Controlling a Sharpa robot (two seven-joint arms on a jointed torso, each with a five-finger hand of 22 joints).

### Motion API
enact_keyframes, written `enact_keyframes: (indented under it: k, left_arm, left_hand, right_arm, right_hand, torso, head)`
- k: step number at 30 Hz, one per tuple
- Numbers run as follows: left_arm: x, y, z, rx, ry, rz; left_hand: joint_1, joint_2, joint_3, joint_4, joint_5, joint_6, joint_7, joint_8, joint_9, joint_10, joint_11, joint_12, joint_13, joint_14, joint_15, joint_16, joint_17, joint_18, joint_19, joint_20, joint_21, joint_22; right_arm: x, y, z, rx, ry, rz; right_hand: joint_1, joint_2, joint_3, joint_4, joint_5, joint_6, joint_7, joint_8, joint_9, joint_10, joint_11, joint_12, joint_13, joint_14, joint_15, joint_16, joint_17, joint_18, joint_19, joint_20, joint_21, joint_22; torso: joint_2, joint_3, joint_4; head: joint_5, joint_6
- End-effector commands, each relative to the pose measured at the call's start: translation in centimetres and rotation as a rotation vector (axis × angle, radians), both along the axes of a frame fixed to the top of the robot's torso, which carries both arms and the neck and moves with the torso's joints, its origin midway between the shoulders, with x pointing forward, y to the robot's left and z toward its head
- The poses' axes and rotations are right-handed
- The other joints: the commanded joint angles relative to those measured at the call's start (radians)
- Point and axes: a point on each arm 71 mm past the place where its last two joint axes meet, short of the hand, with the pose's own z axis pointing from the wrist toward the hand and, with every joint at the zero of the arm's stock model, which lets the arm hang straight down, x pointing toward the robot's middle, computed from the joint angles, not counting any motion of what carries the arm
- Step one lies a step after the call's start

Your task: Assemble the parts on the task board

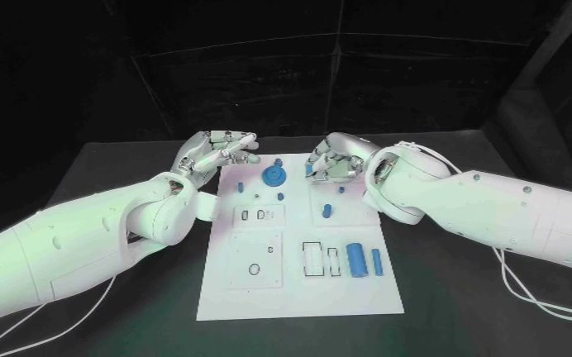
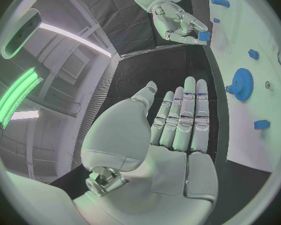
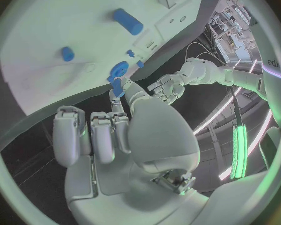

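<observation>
The task board (image 1: 298,291) is seen as a smooth, matt white plate, like plastic. The blue gear (image 1: 274,178) and blue cylinder (image 1: 355,258) appear as matt plastic. A dull, matt black surface is shown by the tabletop (image 1: 453,324). Silvery, satin-finished segments are shown on the left hand (image 1: 218,152) and right hand (image 1: 331,161).
</observation>
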Motion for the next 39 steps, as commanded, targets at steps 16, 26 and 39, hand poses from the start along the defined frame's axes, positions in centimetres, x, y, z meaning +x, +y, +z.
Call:
enact_keyframes:
  k: [16,26,39]
  left_arm:
    - [0.3,0.4,0.3,-0.011,-0.004,0.012]
    - [0.4,0.5,0.3,-0.009,-0.006,0.018]
    - [0.5,0.5,0.3,-0.010,-0.006,0.017]
  left_hand:
    - [0.005,0.005,0.001,-0.002,0.000,0.001,0.002,-0.005,0.000,-0.001,0.000,-0.006,-0.001,-0.001,0.003,-0.005,0.002,0.006,0.007,0.002,-0.007,-0.002]
    - [0.005,0.005,0.001,-0.002,0.000,0.001,0.002,-0.005,0.000,-0.001,0.000,-0.006,-0.001,-0.001,0.003,-0.005,0.002,0.006,0.007,0.002,-0.007,-0.002]
    - [0.005,0.005,0.001,-0.002,0.000,0.001,0.002,-0.005,0.000,-0.001,0.000,-0.006,-0.001,-0.001,0.003,-0.005,0.002,0.006,0.007,0.002,-0.007,-0.002]
  right_arm:
    - [-1.8,7.4,-2.3,-0.171,-0.009,0.095]
    - [-2.5,8.5,-4.1,-0.205,0.004,0.117]
    - [-2.7,9.4,-4.9,-0.219,0.006,0.133]
  right_hand:
    - [-0.008,-0.017,0.028,0.011,0.007,0.030,-0.021,0.001,0.003,0.034,-0.002,-0.007,0.171,0.108,-0.003,0.002,0.263,-0.005,0.015,-0.003,0.003,0.002]
    - [-0.012,-0.021,0.030,0.011,0.006,0.031,-0.021,0.001,0.003,0.032,-0.002,-0.008,0.169,0.108,-0.002,0.002,0.263,-0.005,0.015,-0.003,0.002,0.001]
    - [-0.018,-0.026,0.032,0.011,0.006,0.031,-0.020,-0.001,0.003,0.032,-0.001,-0.009,0.168,0.108,-0.002,0.002,0.263,-0.005,0.015,-0.002,0.002,0.000]
  torso:
    - [-0.003,-0.0015,0.0041]
    - [-0.003,-0.0011,0.0080]
    - [-0.003,-0.0008,0.0046]
  head:
    - [0.024,-0.023]
    - [0.032,-0.032]
    - [0.032,-0.032]
